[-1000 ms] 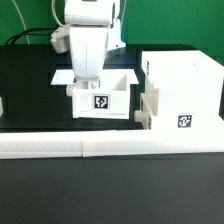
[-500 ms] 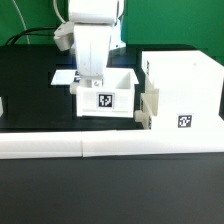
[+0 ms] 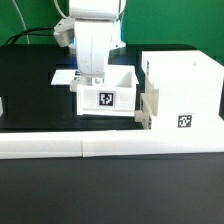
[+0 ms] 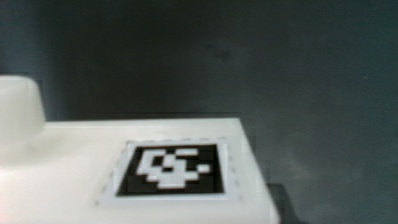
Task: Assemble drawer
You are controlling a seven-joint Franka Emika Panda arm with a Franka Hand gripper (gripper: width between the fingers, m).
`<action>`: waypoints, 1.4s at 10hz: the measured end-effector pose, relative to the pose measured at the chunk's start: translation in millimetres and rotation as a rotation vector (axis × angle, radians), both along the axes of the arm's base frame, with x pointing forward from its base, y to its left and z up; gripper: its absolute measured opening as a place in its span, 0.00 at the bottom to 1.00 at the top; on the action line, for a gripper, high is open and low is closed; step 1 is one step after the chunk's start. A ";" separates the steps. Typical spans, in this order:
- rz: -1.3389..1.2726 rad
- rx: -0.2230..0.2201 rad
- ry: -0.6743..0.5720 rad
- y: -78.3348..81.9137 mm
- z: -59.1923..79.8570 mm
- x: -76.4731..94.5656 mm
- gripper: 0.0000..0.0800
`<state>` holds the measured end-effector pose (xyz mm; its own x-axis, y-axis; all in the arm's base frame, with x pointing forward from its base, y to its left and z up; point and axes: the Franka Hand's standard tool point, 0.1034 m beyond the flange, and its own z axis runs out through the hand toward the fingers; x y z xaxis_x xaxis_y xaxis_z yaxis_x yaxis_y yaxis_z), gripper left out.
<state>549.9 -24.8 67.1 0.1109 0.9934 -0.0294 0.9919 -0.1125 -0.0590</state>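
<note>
The drawer box [image 3: 122, 98], an open-topped white tray with a marker tag [image 3: 104, 99] on its front face, is held up off the dark worktop [image 3: 30, 100] by the gripper in the centre of the exterior view. Just to the exterior view's right stands the larger white cabinet shell [image 3: 185, 85], near the box but apart from it. The gripper [image 3: 87, 78] hangs low over the box's rear corner on the exterior view's left, at the wall there. The box's own walls hide the fingertips, but the box moves along with the gripper, so the jaws seem to be holding that wall. The wrist view gives only a tagged white face [image 4: 71, 150] close under the camera, probably part of the box, with a blurred pale shape beside it. The step in hand looks like carrying the held box toward the shell. To do it well, the jaws should stay closed on the wall. The box should travel level, its sides parallel to the shell's opening, and go in slowly so no corner catches.
</note>
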 end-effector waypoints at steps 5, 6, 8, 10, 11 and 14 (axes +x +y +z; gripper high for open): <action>0.012 0.000 -0.010 1.1 -0.3 1.6 0.05; 0.035 0.002 -0.001 1.1 -2.6 0.0 0.05; 0.088 0.004 0.018 0.4 -2.2 -1.3 0.05; 0.109 0.006 0.027 -0.9 -2.5 -2.3 0.05; 0.109 0.006 0.028 -1.0 -2.8 -2.5 0.05; 0.107 0.007 0.002 1.7 -5.2 -1.2 0.05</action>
